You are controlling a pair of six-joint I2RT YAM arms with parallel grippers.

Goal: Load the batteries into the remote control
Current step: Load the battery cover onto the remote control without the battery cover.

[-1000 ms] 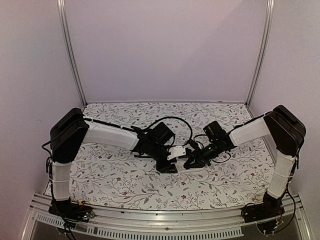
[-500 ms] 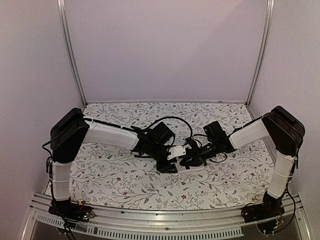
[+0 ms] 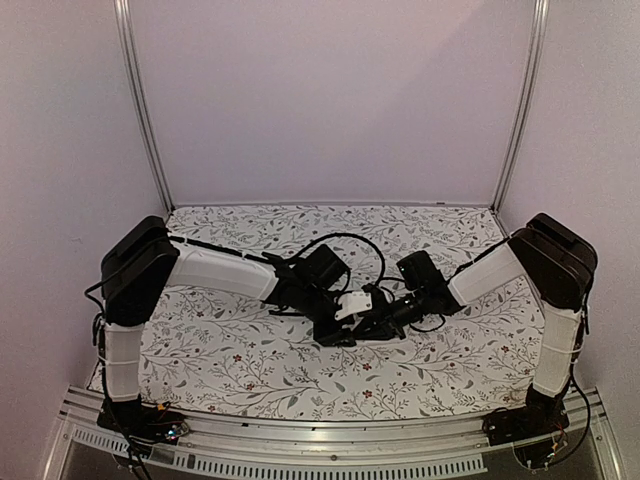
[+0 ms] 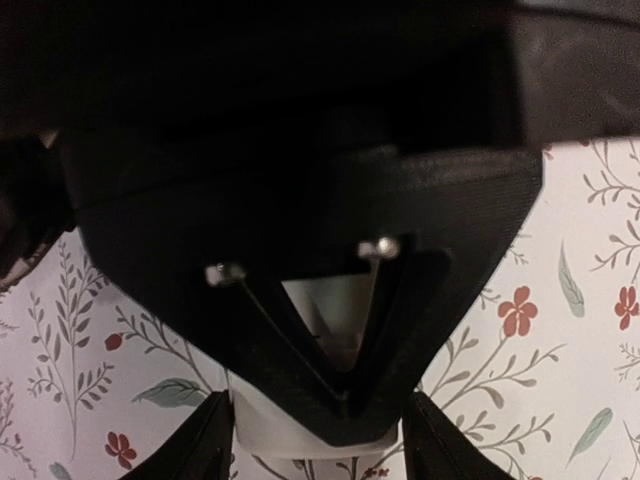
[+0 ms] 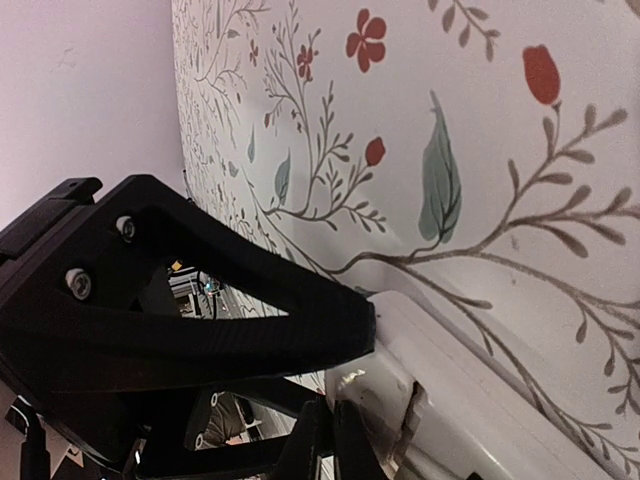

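Remote control (image 5: pixel 480 400): It lies flat on the table (image 3: pixel 230 350). It sits right between the fingers of the left end effector (image 3: pixel 336 327) and just under the tip of the right end effector (image 3: pixel 376 318). I can only see its white side from here, not its red face.

Left end effector: It is down low on the table. Its two fingers (image 4: pixel 205 450) sit tight on both sides of the white body, so it looks closed on the remote control. I think it holds the remote so it does not slide when something pushes on it.

Right end effector: It comes in from the other side, very close to the left one. A black finger (image 5: pixel 220 300) rests right at the edge of the remote. The rest is hidden, but it is nearly shut; I cannot tell if it is holding something thin.

Batteries: I cannot see them in any view. They may be under the black fingers or inside the remote. I cannot say which.

Why two arms: One holds the remote. The other works at its edge, where I guess the batteries go.

Step, my guess: Pushing something in at the remote's edge, or getting ready to.

What could go wrong: The two end effectors are almost touching, so they might bump. A hard push might tip the remote out of the left one's hold.
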